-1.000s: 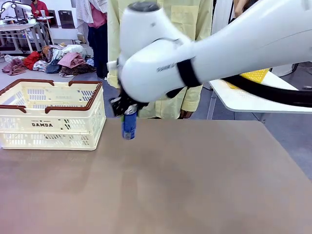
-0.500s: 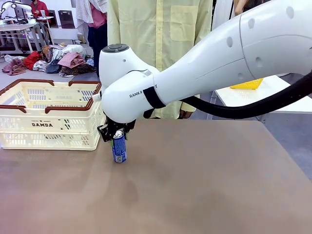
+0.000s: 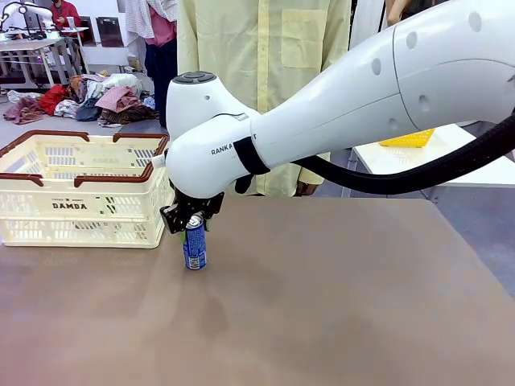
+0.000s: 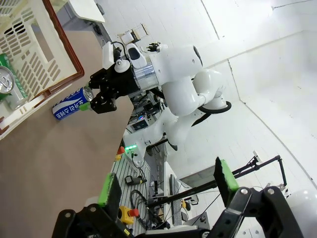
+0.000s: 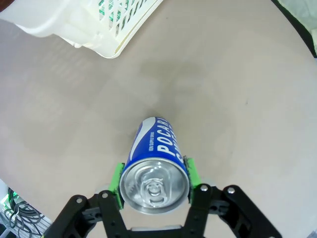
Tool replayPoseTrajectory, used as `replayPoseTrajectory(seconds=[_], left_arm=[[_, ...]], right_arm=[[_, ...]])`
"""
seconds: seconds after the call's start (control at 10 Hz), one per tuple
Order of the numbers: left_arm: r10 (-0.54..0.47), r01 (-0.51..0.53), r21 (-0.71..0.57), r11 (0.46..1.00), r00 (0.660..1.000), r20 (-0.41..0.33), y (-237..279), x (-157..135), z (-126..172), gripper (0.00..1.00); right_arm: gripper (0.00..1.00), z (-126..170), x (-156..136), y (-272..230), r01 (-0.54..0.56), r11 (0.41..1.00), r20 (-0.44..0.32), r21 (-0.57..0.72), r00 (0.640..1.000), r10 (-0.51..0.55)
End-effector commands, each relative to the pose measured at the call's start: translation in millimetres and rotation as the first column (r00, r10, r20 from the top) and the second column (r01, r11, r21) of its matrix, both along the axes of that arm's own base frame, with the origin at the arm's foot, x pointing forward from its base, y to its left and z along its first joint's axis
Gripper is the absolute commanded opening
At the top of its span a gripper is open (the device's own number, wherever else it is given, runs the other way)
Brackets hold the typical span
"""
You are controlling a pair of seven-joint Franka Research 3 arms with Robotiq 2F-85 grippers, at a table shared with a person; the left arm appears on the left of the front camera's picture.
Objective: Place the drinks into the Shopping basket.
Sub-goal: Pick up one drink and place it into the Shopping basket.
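The blue drink can [image 3: 194, 244] stands upright on the brown table, just right of the Shopping basket [image 3: 105, 209]. My right gripper [image 3: 191, 219] comes down over its top. From the right wrist, the green pads [image 5: 117, 178] press both sides of the blue can [image 5: 153, 163], so the right gripper [image 5: 154, 176] is shut on it. The left wrist view looks across at the blue can [image 4: 72, 103] and right gripper [image 4: 99, 99]. It also catches a green can [image 4: 7, 82] lying inside the basket [image 4: 59, 29]. My left gripper [image 4: 166, 183] is open, holding nothing.
A person in a pale yellow gown [image 3: 265, 64] stands at the table's far edge, behind the right arm. A white side table [image 3: 402, 165] with a yellow item stands at the right. The table surface to the right and front of the can is bare.
The right arm has swung left and down, bringing the blue can from mid-air onto the table beside the basket. Over the last half second it barely moved.
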State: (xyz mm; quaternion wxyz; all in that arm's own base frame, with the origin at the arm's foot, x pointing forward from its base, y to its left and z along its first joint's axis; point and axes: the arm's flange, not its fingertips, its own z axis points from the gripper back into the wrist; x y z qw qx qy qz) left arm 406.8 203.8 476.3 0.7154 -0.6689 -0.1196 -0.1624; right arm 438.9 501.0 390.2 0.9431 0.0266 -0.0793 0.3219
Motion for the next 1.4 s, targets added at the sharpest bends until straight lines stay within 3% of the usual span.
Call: replayPoseTrajectory(seconds=[0.0,0.2,0.4,0.5,0.7,0.9,1.0,1.1,1.2,1.3], left_arm=[[-0.001,0.001,-0.008,1.0,1.0,-0.004,-1.5,-3.5,1.7,1.0],[-0.001,0.001,-0.008,1.0,1.0,-0.004,-1.5,-3.5,1.7,1.0],[-0.001,0.001,-0.008,1.0,1.0,-0.004,-1.5,-3.5,1.7,1.0],[-0.001,0.001,-0.008,1.0,1.0,-0.004,-1.5,-3.5,1.7,1.0],[-0.001,0.001,-0.008,1.0,1.0,-0.004,-1.5,-3.5,1.7,1.0],[-0.001,0.001,-0.008,1.0,1.0,-0.004,-1.5,-3.5,1.7,1.0],[-0.001,0.001,-0.008,1.0,1.0,-0.004,-1.5,-3.5,1.7,1.0],[-0.001,0.001,-0.008,1.0,1.0,-0.004,-1.5,-3.5,1.7,1.0],[-0.001,0.001,-0.008,1.0,1.0,-0.004,-1.5,-3.5,1.7,1.0],[-0.001,0.001,-0.008,1.0,1.0,-0.004,-1.5,-3.5,1.7,1.0]], right_arm=[[1.0,0.1,-0.6,0.3,-0.015,1.0,-0.025,-0.005,1.0,0.014],[1.0,5.8,2.3,-5.9,0.0,1.0,-0.012,0.001,1.0,0.0],[1.0,37.0,10.5,-30.1,0.022,0.998,-0.007,0.054,1.0,-0.021],[1.0,57.3,15.5,-46.9,0.031,0.994,-0.095,0.108,0.995,-0.021],[1.0,108.3,17.6,-98.2,0.109,0.967,-0.17,0.23,0.983,-0.071],[1.0,157.4,9.4,-181.5,0.242,0.885,-0.296,0.398,0.947,-0.126],[1.0,168.9,7.8,-221.6,0.414,0.82,-0.411,0.396,0.878,-0.245],[1.0,172.5,1.7,-271.4,0.553,0.717,-0.529,0.424,0.794,-0.299],[1.0,169.9,-7.7,-319.8,0.695,0.603,-0.642,0.392,0.676,-0.362],[1.0,162.4,-20.7,-365.8,0.748,0.54,-0.709,0.385,0.615,-0.345]])
